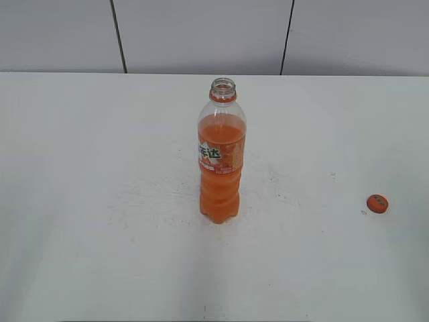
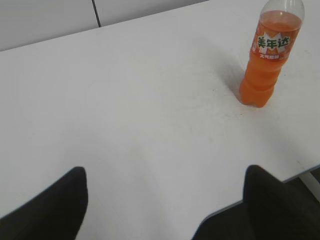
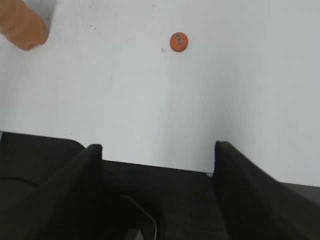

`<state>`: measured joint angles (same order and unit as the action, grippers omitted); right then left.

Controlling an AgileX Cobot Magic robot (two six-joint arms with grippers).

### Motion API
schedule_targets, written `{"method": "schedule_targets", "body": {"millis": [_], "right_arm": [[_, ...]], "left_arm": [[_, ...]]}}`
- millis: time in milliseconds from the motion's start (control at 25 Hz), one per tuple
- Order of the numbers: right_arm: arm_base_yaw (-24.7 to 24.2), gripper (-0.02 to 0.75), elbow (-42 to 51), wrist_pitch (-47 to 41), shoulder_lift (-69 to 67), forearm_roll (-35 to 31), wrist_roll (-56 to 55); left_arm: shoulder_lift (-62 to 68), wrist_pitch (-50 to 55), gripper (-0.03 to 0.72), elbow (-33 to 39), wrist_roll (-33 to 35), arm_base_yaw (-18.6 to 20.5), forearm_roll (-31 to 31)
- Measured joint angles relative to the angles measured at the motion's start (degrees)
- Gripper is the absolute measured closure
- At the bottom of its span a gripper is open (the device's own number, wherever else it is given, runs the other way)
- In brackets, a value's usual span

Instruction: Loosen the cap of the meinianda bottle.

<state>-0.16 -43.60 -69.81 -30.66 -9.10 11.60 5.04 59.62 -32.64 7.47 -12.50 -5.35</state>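
The meinianda bottle [image 1: 222,161] stands upright in the middle of the white table [image 1: 87,168], its mouth open with only the orange neck ring on it. It also shows in the left wrist view [image 2: 269,55] at the top right, and its base shows in the right wrist view [image 3: 20,25] at the top left. The cap [image 1: 377,203] lies on the table far to the right of the bottle, top side up; it shows in the right wrist view [image 3: 178,41] too. My left gripper [image 2: 165,180] is open and empty. My right gripper [image 3: 157,150] is open and empty, back over the table's near edge. Neither gripper shows in the exterior view.
The table's front edge [image 3: 150,165] runs just ahead of my right fingers, with dark floor below. In the left wrist view the table's edge [image 2: 300,172] shows at the lower right. A grey panelled wall [image 1: 201,33] stands behind the table.
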Motion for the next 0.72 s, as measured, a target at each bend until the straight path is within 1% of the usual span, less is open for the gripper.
{"method": "schedule_targets", "body": {"millis": [160,280,480,600,720], "right_arm": [[0.0,0.224,2.91,-0.05,10.02,2.21,0.0],[0.0,0.224,5.02,0.0,16.6,2.43,0.0],[0.0,0.224,8.6,1.55,26.43,2.69,0.0],[0.0,0.224,11.14,2.38,30.47,4.1,0.0],[0.0,0.224,14.83,3.57,31.15,5.94,0.0]], "left_arm": [[-2.35,-0.11,0.113,0.0,0.0,0.0,0.0],[-4.97,-0.06,0.113,0.0,0.0,0.0,0.0],[-5.44,-0.06,0.119,0.0,-0.4,0.0,0.0],[-5.5,-0.06,0.12,0.0,-0.4,0.0,-0.11],[-5.5,-0.11,0.123,0.0,-0.43,0.0,-0.11]]}}
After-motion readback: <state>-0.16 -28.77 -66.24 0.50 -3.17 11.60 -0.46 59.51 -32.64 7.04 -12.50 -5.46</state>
